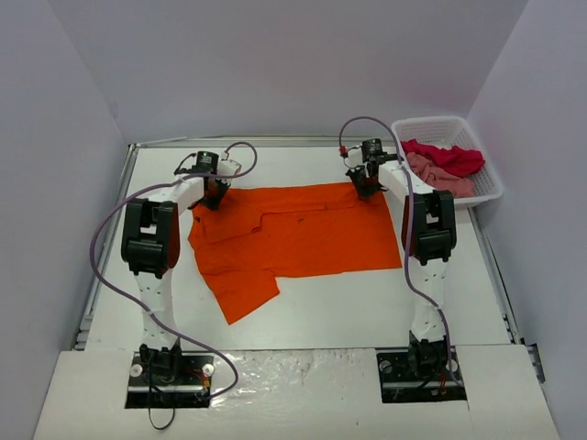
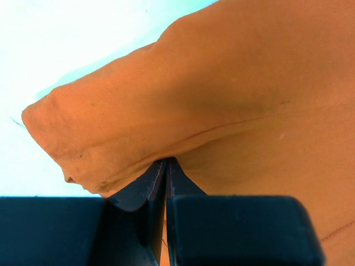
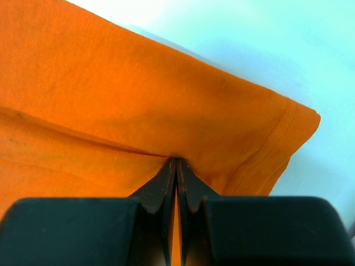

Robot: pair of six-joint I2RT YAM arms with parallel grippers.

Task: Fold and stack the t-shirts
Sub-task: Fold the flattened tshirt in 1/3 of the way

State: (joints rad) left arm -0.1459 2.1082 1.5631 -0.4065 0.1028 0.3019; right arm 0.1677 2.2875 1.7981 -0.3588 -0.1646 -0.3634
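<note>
A bright orange t-shirt [image 1: 293,229] lies spread on the white table [image 1: 367,302], one flap hanging toward the near left. My left gripper [image 1: 213,194] is at its far left corner, jaws shut on a pinch of the orange cloth [image 2: 222,83]; the left gripper [image 2: 166,162] shows cloth running between its fingers. At the far right corner my right gripper [image 1: 367,188] is likewise shut on the hemmed edge of the shirt [image 3: 138,83], and the right gripper [image 3: 176,160] has orange fabric between its fingers. A crimson red t-shirt [image 1: 449,156] and a dusty pink t-shirt [image 1: 440,176] lie crumpled in the basket.
A white lattice basket [image 1: 491,191] stands at the far right corner of the table, close to the right arm. White walls close in the back and both sides. Cables loop from both arms over the table.
</note>
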